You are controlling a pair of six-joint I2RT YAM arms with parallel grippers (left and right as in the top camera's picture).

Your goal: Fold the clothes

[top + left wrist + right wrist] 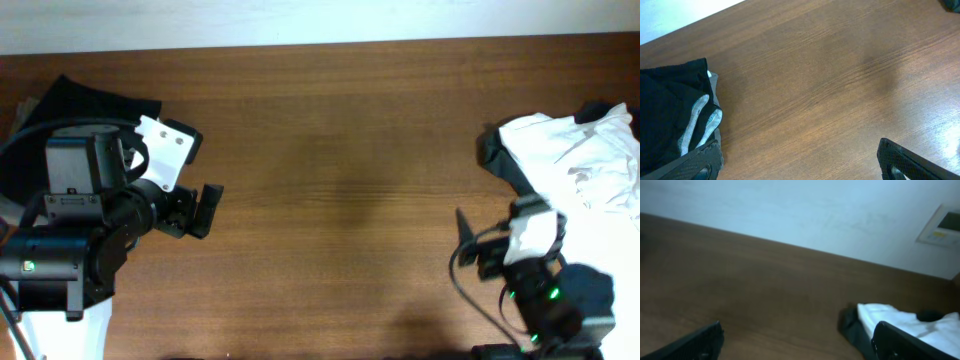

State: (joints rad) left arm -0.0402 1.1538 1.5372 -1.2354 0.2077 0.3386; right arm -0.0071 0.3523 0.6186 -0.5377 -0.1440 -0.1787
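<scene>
Bench [340, 170], brown wood-grain, broad; middle bare, garments kept at the two ends.

Garment, black soft fabric [665, 110], bunched at the far left corner of the bench, partly hidden under the left arm in the overhead view. A pale grey strip, possibly lining or a waistband, is seen along its near edge. The kind of garment cannot be told. Handling is judged limp and light, drooping when lifted and liable to drag on the wood; it is best pinched at a free corner or hem and drawn out flat before any fold.

Shirt, white thin cloth [585, 155], crumpled in a heap at the far right edge. It is judged very light and creased, and layers may be caught together; a single outer edge should be taken, not the top of the heap.

Garment, dark grey fabric [493, 152], lying beneath and just left of the white shirt, touching it; only a margin is shown. It is judged soft and likely to be pulled along if the shirt is lifted.

Left end effector [805, 170], jaws spread wide, nothing held; it is held above bare bench just beside the black garment.

Right end effector [800, 347], jaws spread wide, nothing held; near the white shirt, apart from it.
</scene>
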